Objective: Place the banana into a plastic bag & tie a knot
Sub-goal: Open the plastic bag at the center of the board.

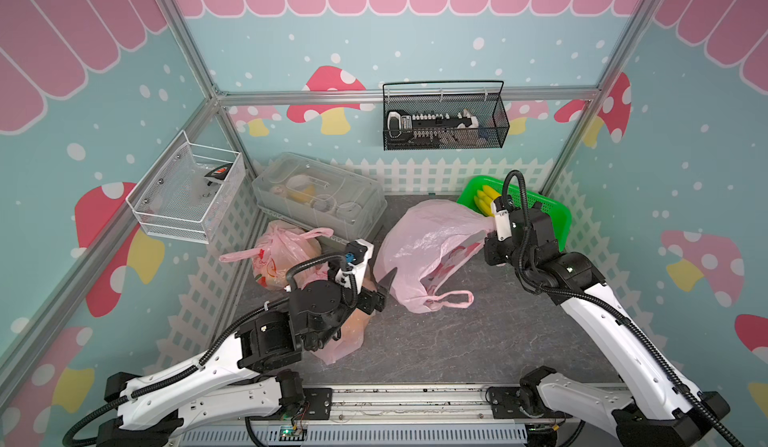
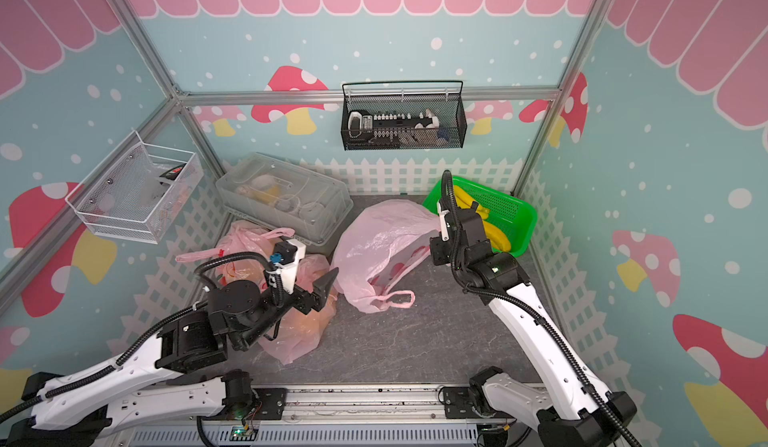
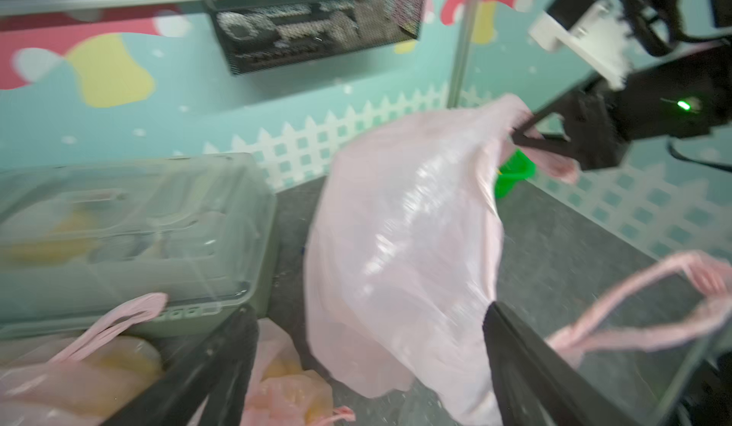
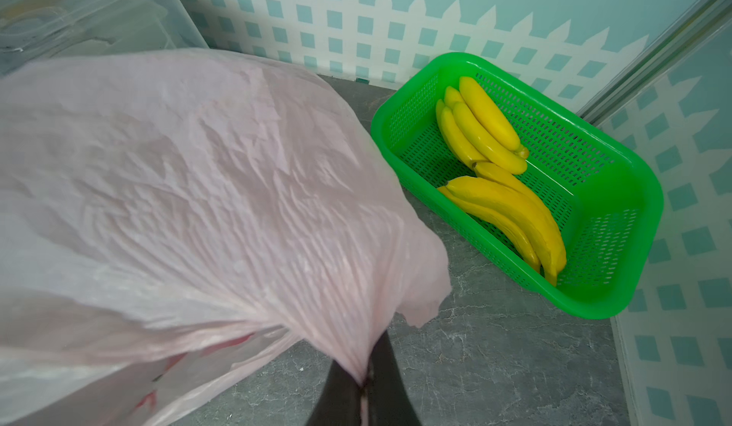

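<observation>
The pink plastic bag [image 1: 432, 249] lies billowed at mid-table in both top views [image 2: 382, 245]. My right gripper [image 4: 364, 380] is shut on its gathered rim; from the left wrist the same pinch [image 3: 523, 135] shows. One bag handle [image 1: 453, 299] sticks out loose above the table. My left gripper [image 3: 368, 313] stands open at the bag's left side, and its dark fingertip [image 1: 392, 272] is right at the plastic. Two bunches of yellow banana [image 4: 487, 127] [image 4: 515, 214] rest in the green basket [image 4: 649, 206] behind my right wrist.
Two knotted pink bags [image 1: 282, 254] [image 1: 345, 332] with fruit lie under and beside my left arm. A clear lidded box [image 1: 320, 200] sits at the back left. A black mesh basket [image 1: 444, 121] and a white wire basket [image 1: 187, 191] hang on the walls.
</observation>
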`<action>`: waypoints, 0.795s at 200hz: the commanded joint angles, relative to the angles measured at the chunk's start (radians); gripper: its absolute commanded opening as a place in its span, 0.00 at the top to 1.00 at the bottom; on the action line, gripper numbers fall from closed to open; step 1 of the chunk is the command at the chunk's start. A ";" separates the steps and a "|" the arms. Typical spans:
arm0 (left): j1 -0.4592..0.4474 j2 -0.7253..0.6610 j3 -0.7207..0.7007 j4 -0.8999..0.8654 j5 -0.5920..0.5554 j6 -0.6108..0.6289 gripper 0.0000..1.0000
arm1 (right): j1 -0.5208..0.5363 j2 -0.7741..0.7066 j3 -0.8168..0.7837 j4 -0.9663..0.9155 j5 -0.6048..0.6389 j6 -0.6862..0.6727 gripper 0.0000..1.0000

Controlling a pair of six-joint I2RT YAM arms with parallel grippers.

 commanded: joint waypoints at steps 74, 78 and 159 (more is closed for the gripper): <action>-0.057 0.356 0.113 0.190 0.065 -0.013 0.13 | 0.148 -0.007 0.056 0.059 -0.022 0.062 1.00; -0.057 0.367 0.109 0.211 0.070 -0.019 0.13 | 0.150 -0.011 0.054 0.064 -0.024 0.070 1.00; -0.021 0.632 0.207 0.226 0.109 -0.085 0.06 | 0.205 -0.011 0.059 0.084 -0.082 0.110 1.00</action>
